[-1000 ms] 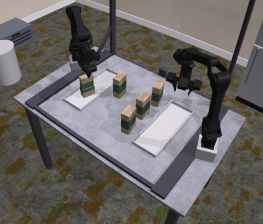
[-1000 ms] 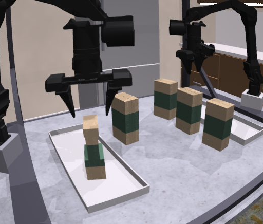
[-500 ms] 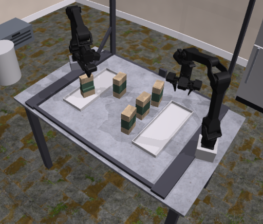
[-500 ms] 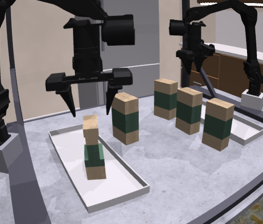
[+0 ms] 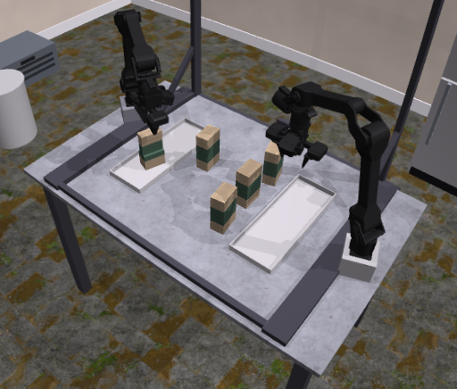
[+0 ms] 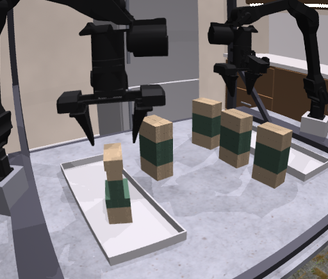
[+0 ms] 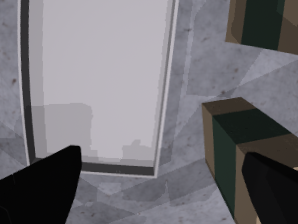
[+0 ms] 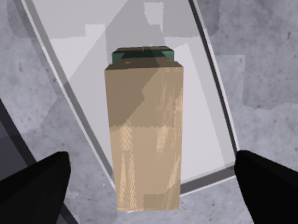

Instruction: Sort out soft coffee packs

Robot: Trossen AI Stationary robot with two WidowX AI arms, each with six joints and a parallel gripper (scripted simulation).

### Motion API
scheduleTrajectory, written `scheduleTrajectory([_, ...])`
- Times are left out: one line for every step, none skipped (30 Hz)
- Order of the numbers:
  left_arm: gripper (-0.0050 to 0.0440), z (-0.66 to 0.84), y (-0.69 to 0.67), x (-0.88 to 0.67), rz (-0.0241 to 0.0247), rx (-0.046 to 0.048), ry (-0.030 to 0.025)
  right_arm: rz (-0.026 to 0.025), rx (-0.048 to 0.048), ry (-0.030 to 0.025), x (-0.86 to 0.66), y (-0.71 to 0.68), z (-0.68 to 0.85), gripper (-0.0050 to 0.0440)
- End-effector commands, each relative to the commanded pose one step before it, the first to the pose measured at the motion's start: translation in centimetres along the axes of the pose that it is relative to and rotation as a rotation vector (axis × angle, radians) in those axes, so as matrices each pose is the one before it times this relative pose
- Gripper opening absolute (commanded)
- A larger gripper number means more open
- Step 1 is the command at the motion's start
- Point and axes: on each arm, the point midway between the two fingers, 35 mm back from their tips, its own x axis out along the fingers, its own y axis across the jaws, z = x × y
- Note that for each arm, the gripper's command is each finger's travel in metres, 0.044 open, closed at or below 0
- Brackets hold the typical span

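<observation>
A pack (image 5: 152, 153) (image 6: 118, 199) (image 8: 145, 135) with pinched-in upper sides stands upright in the right tray (image 5: 179, 138) (image 6: 154, 221) (image 8: 202, 115). The right gripper (image 6: 113, 143) (image 8: 152, 154) is open above its top. A straight-sided pack (image 5: 207, 149) (image 6: 155, 150) stands beside that tray. A near pack (image 5: 223, 211) (image 6: 271, 157), a middle pack (image 5: 248, 187) (image 6: 235, 139) (image 7: 262, 22) and a far pack (image 5: 272, 167) (image 6: 206, 125) (image 7: 227, 145) stand in a row by the left tray (image 5: 282, 227) (image 6: 305, 177) (image 7: 105, 60). The left gripper (image 6: 241, 95) (image 7: 162, 151) is open, raised beside the far pack.
The left arm's base (image 5: 359, 268) (image 6: 315, 125) stands behind the left tray. The right arm's base (image 6: 2, 192) stands behind the right tray. Dark rails (image 5: 302, 317) (image 6: 31, 224) cross the bench between bases and trays. Upright frame posts (image 5: 195, 53) rise at the bench's edge.
</observation>
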Motion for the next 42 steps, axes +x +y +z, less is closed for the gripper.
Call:
scheduleTrajectory([0.0354,1.96,-2.812,-0.495,-0.00968,0.01129,0.00588,-0.02074,-0.002,0.0001,-0.616,-0.183,0.005,0.0358])
scheduleTrajectory([0.0354,0.554,-0.625,-0.003,-0.00041,0.00001,-0.00042,0.0,0.0,0.0,0.0,0.0,0.0,0.0358])
scheduleTrajectory([0.0354,0.554,-0.624,-0.004,-0.00041,0.00001,-0.00042,0.0,0.0,0.0,0.0,0.0,0.0,0.0358])
scheduleTrajectory([0.0354,0.554,-0.624,-0.004,-0.00041,0.00001,-0.00042,0.0,0.0,0.0,0.0,0.0,0.0,0.0358])
scheduleTrajectory([0.0354,0.554,-0.624,-0.004,-0.00041,0.00001,-0.00042,0.0,0.0,0.0,0.0,0.0,0.0,0.0358])
scheduleTrajectory([0.0354,0.554,-0.623,-0.004,-0.0004,0.00001,-0.00041,0.0,0.0,0.0,0.0,0.0,0.0,0.0358])
scheduleTrajectory([0.0354,0.553,-0.631,-0.01,-0.00039,0.00001,-0.00042,0.0,0.0,0.0,0.0,0.0,0.0,0.0358])
scheduleTrajectory([0.0354,0.554,-0.623,-0.005,-0.0004,0.00001,-0.00041,0.0,0.0,0.0,0.0,0.0,0.0,0.0358])
scheduleTrajectory([0.0354,0.554,-0.623,-0.006,-0.0004,0.00001,-0.00041,0.0,0.0,0.0,0.0,0.0,0.0,0.0358])
scheduleTrajectory([0.0354,0.553,-0.623,-0.006,-0.00039,0.00001,-0.00041,0.0,0.0,0.0,0.0,0.0,0.0,0.0358])
scheduleTrajectory([0.0354,0.0,0.0,0.0,0.0,0.0,0.0,0.0,0.0,0.0,0.0,0.0,0.0,0.0358])
scheduleTrajectory([0.0354,0.0,0.0,0.0,0.0,0.0,0.0,0.0,0.0,0.0,0.0,0.0,0.0,0.0358])
scheduleTrajectory([0.0354,0.553,-0.623,-0.007,-0.00039,0.00001,-0.00041,0.0,0.0,0.0,0.0,0.0,0.0,0.0358])
scheduleTrajectory([0.0354,0.553,-0.622,-0.006,-0.00039,0.00001,-0.0004,0.0,0.0,0.0,0.0,0.0,0.0,0.0358])
scheduleTrajectory([0.0354,0.553,-0.621,-0.006,-0.00039,0.00001,-0.0004,0.0,0.0,0.0,0.0,0.0,0.0,0.0358])
scheduleTrajectory([0.0354,0.043,-0.049,-0.001,-0.00003,0.0,-0.00003,0.0,0.0,0.0,0.0,0.0,0.0,0.0358])
scheduleTrajectory([0.0354,0.0,-0.001,0.0,0.0,0.0,0.0,0.0,0.0,0.0,0.0,0.0,0.0,0.0358])
scheduleTrajectory([0.0354,0.0,-0.001,0.0,0.0,0.0,0.0,0.0,0.0,0.0,0.0,0.0,0.0,0.0358])
scheduleTrajectory([0.0354,0.0,0.006,0.003,-0.00001,0.0,0.0,0.0,0.0,0.0,0.0,0.0,0.0,0.0358])
scheduleTrajectory([0.0354,0.0,-0.001,-0.001,0.0,0.0,0.0,0.0,0.0,0.0,0.0,0.0,0.0,0.0358])
scheduleTrajectory([0.0354,0.0,-0.001,-0.001,0.0,0.0,0.0,0.0,0.0,0.0,0.0,0.0,0.0,0.0358])
scheduleTrajectory([0.0354,0.0,-0.001,-0.001,0.0,0.0,0.0,0.0,0.0,0.0,0.0,0.0,0.0,0.0358])
scheduleTrajectory([0.0354,0.0,-0.001,0.0,0.0,0.0,0.0,0.0,0.0,0.0,0.0,0.0,0.0,0.0358])
scheduleTrajectory([0.0354,0.0,0.0,0.0,0.0,0.0,0.0,0.0,0.0,0.0,0.0,0.0,0.0,0.0358])
scheduleTrajectory([0.0354,0.0,0.0,0.0,0.0,0.0,0.0,0.0,0.0,0.0,0.0,0.0,0.0,0.0358])
scheduleTrajectory([0.0354,0.0,0.0,0.0,0.0,0.0,0.0,0.0,0.0,0.0,0.0,0.0,0.0,0.0358])
scheduleTrajectory([0.0354,0.0,0.0,0.0,0.0,0.0,0.0,0.0,0.0,0.0,0.0,0.0,0.0,0.0358])
scheduleTrajectory([0.0354,0.0,0.0,0.0,0.0,0.0,0.0,0.0,0.0,0.0,0.0,0.0,0.0,0.0358])
scheduleTrajectory([0.0354,0.0,0.0,0.0,0.0,0.0,0.0,0.0,0.0,0.0,0.0,0.0,0.0,0.0358])
scheduleTrajectory([0.0354,0.0,0.005,0.003,-0.00001,0.0,0.0,0.0,0.0,0.0,0.0,0.0,0.0,0.0358])
scheduleTrajectory([0.0354,0.0,-0.001,0.0,0.0,0.0,0.0,0.0,0.0,0.0,0.0,0.0,0.0,0.0358])
scheduleTrajectory([0.0354,0.0,-0.001,0.0,0.0,0.0,0.0,0.0,0.0,0.0,0.0,0.0,0.0,0.0358])
scheduleTrajectory([0.0354,0.0,-0.001,0.0,0.0,0.0,0.0,0.0,0.0,0.0,0.0,0.0,0.0,0.0358])
scheduleTrajectory([0.0354,0.0,0.0,0.0,0.0,0.0,0.0,0.0,0.0,0.0,0.0,0.0,0.0,0.0358])
scheduleTrajectory([0.0354,0.0,0.0,0.0,0.0,0.0,0.0,0.0,0.0,0.0,0.0,0.0,0.0,0.0358])
scheduleTrajectory([0.0354,0.0,0.0,0.0,0.0,0.0,0.0,0.0,0.0,0.0,0.0,0.0,0.0,0.0358])
scheduleTrajectory([0.0354,0.0,0.0,0.0,0.0,0.0,0.0,0.0,0.0,0.0,0.0,0.0,0.0,0.0358])
scheduleTrajectory([0.0354,0.0,0.0,0.0,0.0,0.0,0.0,0.0,0.0,0.0,0.0,0.0,0.0,0.0358])
scheduleTrajectory([0.0354,0.0,0.0,0.0,0.0,0.0,0.0,0.0,0.0,0.0,0.0,0.0,0.0,0.0358])
scheduleTrajectory([0.0354,0.0,0.0,0.0,0.0,0.0,0.0,0.0,0.0,0.0,0.0,0.0,0.0,0.0358])
scheduleTrajectory([0.0354,0.0,0.0,0.0,0.0,0.0,0.0,0.0,0.0,0.0,0.0,0.0,0.0,0.0358])
scheduleTrajectory([0.0354,0.0,0.0,0.0,0.0,0.0,0.0,0.0,0.0,0.0,0.0,0.0,0.0,0.0358])
